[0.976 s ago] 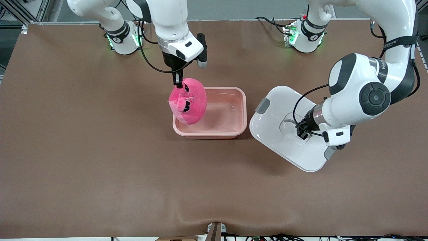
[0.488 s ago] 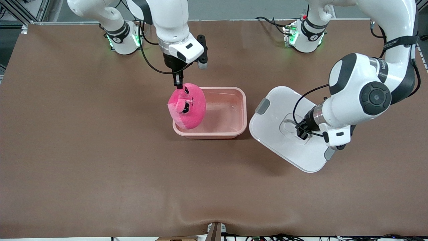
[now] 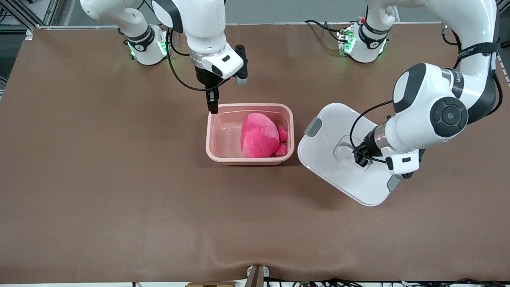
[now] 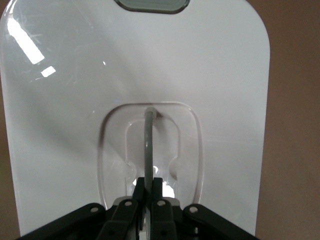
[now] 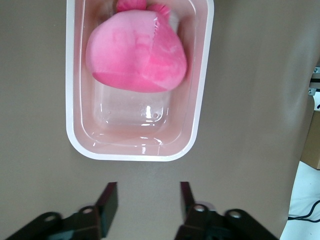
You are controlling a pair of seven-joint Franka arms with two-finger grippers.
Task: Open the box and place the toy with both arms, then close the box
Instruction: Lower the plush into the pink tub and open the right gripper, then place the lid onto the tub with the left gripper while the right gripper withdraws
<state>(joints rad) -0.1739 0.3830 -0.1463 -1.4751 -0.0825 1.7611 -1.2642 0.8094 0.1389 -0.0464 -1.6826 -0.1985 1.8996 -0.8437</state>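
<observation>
Change: plush toy (image 3: 259, 140), hanging from the right gripper a second ago, now lies in the tub.
Lid (image 3: 338, 153): beside pink tub (image 3: 249, 160), toward the left arm's end.
Left gripper (image 3: 360, 156): pinching the lid's centre handle (image 4: 148, 145).
Right gripper (image 3: 212, 104): fingers spread, empty, over the tub's rim.

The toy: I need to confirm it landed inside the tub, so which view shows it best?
The right wrist view: it looks straight down on the toy lying inside the tub, unobstructed. The front view also shows the toy in the tub, smaller. The left wrist view shows only the lid.
</observation>
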